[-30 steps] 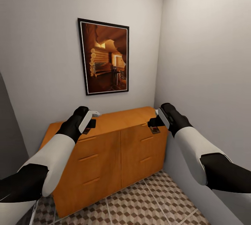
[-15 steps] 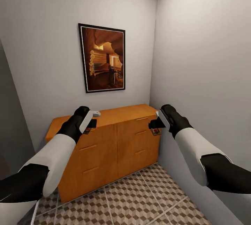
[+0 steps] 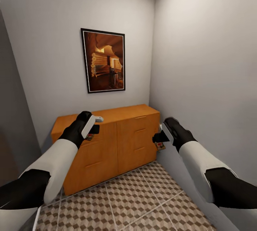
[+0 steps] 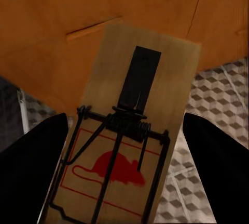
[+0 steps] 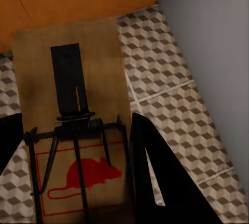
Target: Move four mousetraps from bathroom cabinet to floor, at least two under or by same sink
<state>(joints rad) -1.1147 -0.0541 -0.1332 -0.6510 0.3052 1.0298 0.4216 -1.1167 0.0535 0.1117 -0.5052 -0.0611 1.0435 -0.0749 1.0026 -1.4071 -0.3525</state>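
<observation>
Each arm carries one mousetrap in front of the cabinet (image 3: 107,141), held clear of its doors and above the bathroom floor (image 3: 135,198), presumably so both can be set down on the tiles in one trip. The left gripper (image 4: 124,182) has its dark fingers (image 4: 31,167) closed against the long edges of the left mousetrap (image 4: 135,130), and the right gripper (image 5: 78,177) pinches the right mousetrap (image 5: 72,115) the same way; in the head view the latter shows as a small tan tag below the right gripper (image 3: 159,141). Both traps are flat tan boards with a black strip, a dark wire spring and bar, and a red mouse outline (printed inside a red frame). Nothing rests on the cabinet's top.
</observation>
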